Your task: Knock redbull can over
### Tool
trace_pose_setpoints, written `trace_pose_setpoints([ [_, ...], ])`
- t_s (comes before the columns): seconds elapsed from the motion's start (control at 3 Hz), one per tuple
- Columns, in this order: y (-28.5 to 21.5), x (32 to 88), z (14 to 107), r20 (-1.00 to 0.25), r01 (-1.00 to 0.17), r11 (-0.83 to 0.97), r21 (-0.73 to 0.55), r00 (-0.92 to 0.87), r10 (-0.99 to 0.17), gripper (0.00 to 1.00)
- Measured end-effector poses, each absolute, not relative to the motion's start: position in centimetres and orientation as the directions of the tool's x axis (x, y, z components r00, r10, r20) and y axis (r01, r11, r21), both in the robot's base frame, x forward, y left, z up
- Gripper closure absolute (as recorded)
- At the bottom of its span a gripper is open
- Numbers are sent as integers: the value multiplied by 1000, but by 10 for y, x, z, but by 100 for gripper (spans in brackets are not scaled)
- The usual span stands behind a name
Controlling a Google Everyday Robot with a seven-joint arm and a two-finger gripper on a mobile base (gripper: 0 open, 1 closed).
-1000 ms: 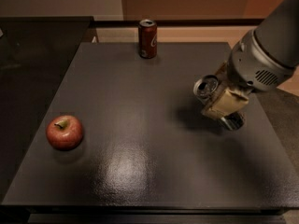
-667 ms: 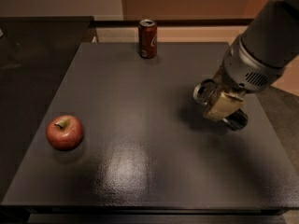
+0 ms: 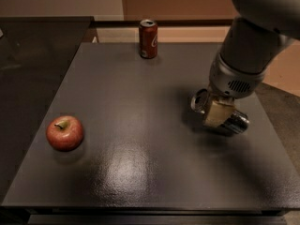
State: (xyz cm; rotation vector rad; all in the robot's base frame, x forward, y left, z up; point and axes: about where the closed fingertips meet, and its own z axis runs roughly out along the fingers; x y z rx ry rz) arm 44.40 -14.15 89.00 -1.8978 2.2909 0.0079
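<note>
the gripper [image 3: 218,115] is hanging low over the right side of the dark table [image 3: 140,102], touching the redbull can [image 3: 238,121], which is lying on its side just under it. the gripper is partly open, but i cannot tell whether it is still opening. a red cola can [image 3: 148,38] is standing at the far edge.

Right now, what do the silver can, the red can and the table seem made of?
The redbull can, under the gripper at right: thin metal, likely aluminium, shiny silver glints. The red cola can: metal too, glossy red paint, silver rim. The table: dark, semi-gloss, mirrors light; material unclear.
</note>
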Motion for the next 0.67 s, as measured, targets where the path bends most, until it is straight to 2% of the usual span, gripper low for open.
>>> trace_pose_setpoints([
  [0.67,-141,446,868,-34,-982,171,-82,-169,-985,12],
])
